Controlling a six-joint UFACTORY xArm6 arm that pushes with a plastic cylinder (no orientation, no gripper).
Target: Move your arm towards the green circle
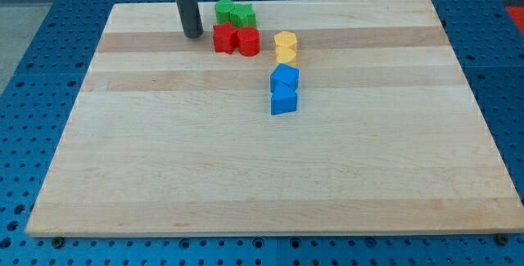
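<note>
Tip: my tip (193, 33) left of green circle (224, 9), near, apart.
Fingers: none; bare rod.
Progress: nearly there.
Left: short slide up-right to circle.

pale wood desk (246, 176), smooth with banded grain and a soft sheen; matt plastic-looking blocks, like the green circle (224, 9); dark rod, matt at my tip (193, 33).

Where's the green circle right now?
The green circle sits near the view's top edge of the board, touching the other green block, just above the red blocks; my tip is to its lower left.
</note>
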